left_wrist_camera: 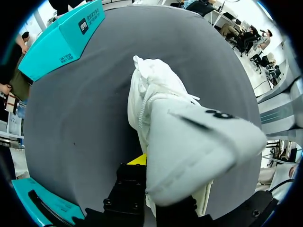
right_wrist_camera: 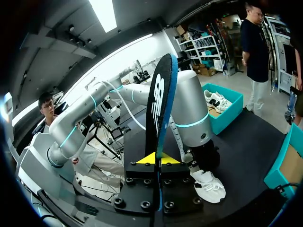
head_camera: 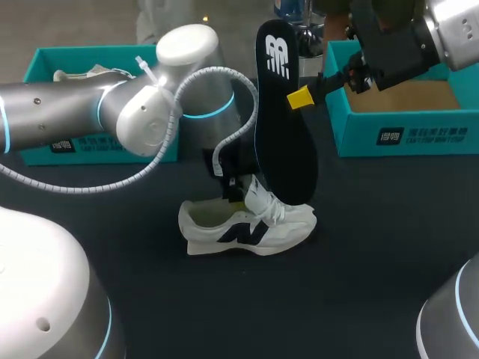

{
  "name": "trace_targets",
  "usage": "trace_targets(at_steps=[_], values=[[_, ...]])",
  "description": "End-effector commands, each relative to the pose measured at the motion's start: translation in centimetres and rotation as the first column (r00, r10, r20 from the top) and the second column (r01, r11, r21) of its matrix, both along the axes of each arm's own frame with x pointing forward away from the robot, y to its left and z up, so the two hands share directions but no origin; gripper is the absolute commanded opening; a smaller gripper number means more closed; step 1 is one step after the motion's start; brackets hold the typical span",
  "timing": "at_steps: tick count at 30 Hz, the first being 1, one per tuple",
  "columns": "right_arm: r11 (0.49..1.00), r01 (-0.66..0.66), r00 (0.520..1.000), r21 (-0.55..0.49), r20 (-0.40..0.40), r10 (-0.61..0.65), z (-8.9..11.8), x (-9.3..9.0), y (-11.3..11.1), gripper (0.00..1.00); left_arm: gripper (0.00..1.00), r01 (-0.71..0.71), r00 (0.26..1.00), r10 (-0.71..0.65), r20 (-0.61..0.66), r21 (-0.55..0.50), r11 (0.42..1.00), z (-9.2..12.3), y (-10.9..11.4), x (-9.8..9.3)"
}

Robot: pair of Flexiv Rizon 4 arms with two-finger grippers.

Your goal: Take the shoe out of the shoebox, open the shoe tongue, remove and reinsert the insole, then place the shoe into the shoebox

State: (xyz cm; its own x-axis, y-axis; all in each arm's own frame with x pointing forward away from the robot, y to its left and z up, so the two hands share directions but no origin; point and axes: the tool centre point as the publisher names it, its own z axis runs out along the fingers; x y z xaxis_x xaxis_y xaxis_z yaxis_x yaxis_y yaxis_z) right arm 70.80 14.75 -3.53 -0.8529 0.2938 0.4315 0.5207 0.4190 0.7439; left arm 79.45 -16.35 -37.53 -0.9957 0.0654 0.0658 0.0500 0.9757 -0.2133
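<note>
A white shoe [head_camera: 247, 224] with a dark logo lies on its sole on the dark table [head_camera: 374, 247]. My left gripper [head_camera: 233, 185] stands over its opening, shut on the shoe tongue [left_wrist_camera: 199, 151], which it holds pulled up; one yellow fingertip [left_wrist_camera: 138, 160] shows beside the tongue. In the left wrist view the shoe [left_wrist_camera: 147, 94] stretches ahead of that gripper [left_wrist_camera: 156, 175]. Above the shoe, my right gripper [head_camera: 299, 97] is shut on the black insole [head_camera: 284, 112], held upright on its toe end. The insole [right_wrist_camera: 158, 104] rises from between my right gripper's [right_wrist_camera: 154, 160] yellow tips.
An open teal shoebox [head_camera: 404, 134] stands at the back right, under my right arm. A second teal box [head_camera: 97, 146] at the back left holds another white shoe [head_camera: 82, 73]. My left arm's elbow [head_camera: 172, 82] stands tall left of the insole.
</note>
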Motion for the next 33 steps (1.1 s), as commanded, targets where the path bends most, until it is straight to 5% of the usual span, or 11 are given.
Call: trace_targets(at_steps=[1,15,21,33], values=[[1.0,-0.001,1.0,-0.003,-0.003,0.001,0.0,0.2,0.3,0.0,0.0,0.001,1.0,-0.001,0.002,-0.002,1.0,0.1,0.1,-0.1],[1.0,-0.001,1.0,-0.003,-0.003,0.001,0.0,0.2,0.3,0.0,0.0,0.397,0.89,-0.399,-0.22,-0.052,0.916,3.5,0.4,0.9],[1.0,-0.001,1.0,-0.003,-0.003,0.001,0.0,0.2,0.3,0.0,0.0,0.648,0.707,-0.641,-0.297,-0.089,0.756,4.0,0.2,1.0],[1.0,-0.001,1.0,-0.003,-0.003,0.001,0.0,0.2,0.3,0.0,0.0,0.887,0.374,-0.885,-0.275,-0.173,0.429,5.6,1.2,0.9]])
